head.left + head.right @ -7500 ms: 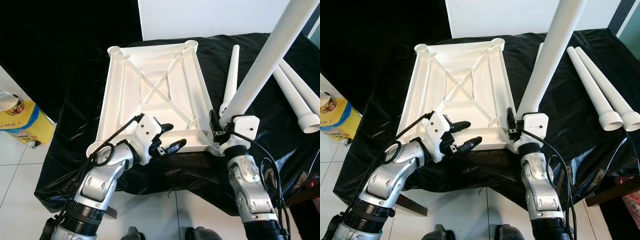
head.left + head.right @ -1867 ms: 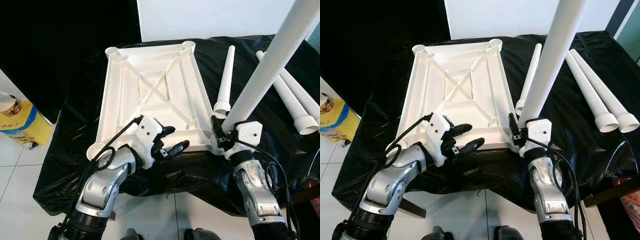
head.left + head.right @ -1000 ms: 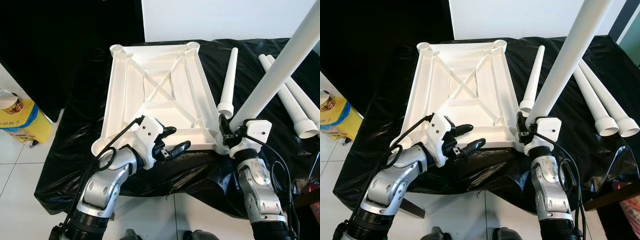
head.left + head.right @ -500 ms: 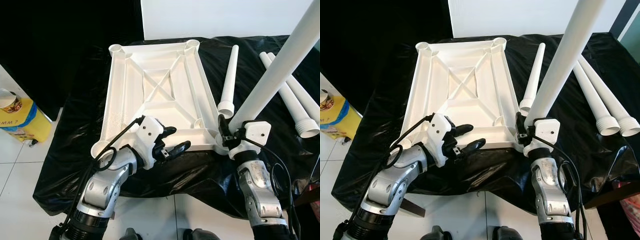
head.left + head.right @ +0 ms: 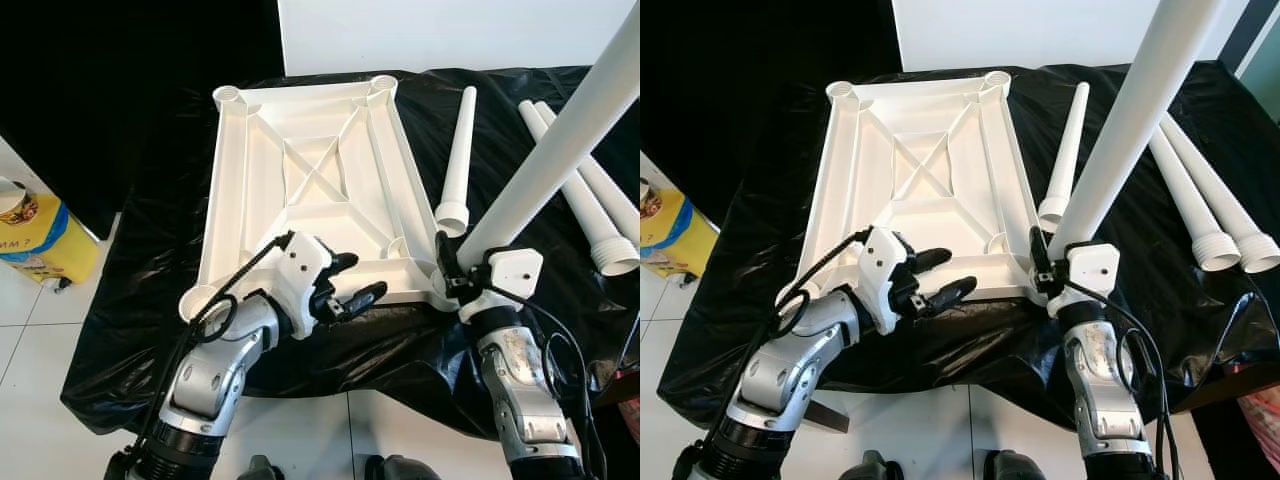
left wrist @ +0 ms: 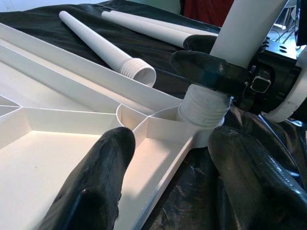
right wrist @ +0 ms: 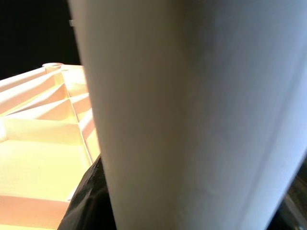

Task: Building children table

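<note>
White leg [image 5: 560, 150] in clamped right gripper [image 5: 447, 268]

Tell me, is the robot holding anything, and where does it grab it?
The right claw grips a white leg near its threaded bottom end, at the tabletop's corner socket. The left claw is open, holding nothing.

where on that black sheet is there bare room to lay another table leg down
Bare black sheet lies left of the upturned tabletop, and between the lone leg and the leg pair. The near right corner is crowded: the right gripper holds a leg there.
</note>
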You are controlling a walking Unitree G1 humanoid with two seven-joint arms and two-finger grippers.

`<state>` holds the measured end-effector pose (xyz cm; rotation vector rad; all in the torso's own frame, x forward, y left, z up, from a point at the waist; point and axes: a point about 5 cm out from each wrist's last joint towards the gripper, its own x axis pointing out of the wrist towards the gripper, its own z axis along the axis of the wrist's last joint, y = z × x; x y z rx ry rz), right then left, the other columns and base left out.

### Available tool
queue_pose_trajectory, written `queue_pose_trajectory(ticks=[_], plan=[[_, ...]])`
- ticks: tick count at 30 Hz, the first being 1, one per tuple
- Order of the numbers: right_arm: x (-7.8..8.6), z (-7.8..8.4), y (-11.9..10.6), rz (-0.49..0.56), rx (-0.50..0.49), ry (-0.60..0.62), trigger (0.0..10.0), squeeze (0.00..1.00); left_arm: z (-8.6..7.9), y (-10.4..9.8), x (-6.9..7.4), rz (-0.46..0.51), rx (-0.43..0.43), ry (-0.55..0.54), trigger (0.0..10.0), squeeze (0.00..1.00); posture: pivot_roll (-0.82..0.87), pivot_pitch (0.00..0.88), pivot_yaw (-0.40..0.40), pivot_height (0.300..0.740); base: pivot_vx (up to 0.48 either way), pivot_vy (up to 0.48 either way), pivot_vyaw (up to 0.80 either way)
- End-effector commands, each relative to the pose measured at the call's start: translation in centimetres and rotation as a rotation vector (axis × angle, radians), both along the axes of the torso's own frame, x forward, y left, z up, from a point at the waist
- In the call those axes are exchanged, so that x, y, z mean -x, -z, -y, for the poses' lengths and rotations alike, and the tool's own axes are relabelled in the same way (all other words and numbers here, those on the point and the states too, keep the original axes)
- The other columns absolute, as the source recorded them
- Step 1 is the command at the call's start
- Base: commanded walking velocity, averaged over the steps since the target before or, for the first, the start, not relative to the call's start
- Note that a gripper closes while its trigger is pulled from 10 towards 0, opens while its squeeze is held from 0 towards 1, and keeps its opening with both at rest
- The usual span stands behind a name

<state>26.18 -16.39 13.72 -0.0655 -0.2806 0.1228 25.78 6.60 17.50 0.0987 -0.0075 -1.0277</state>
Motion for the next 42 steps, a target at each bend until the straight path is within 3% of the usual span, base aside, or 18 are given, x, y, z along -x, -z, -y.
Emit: queue_pose_trajectory(ticks=[1,42], plan=[[0.56,-0.2,2.58,-0.131,0.012,-0.019,10.0,0.0,-0.08,0.26,-0.13,0.001,0.001,-0.069,10.0,0.0,-0.04,0.138,0.019,0.74,0.0,0.0,0.0],[0.55,-0.43,1.91,-0.098,0.032,-0.044,10.0,0.0,0.1,0.36,0.25,0.007,-0.005,-0.059,10.0,0.0,-0.06,0.177,0.028,0.74,0.0,0.0,0.0]])
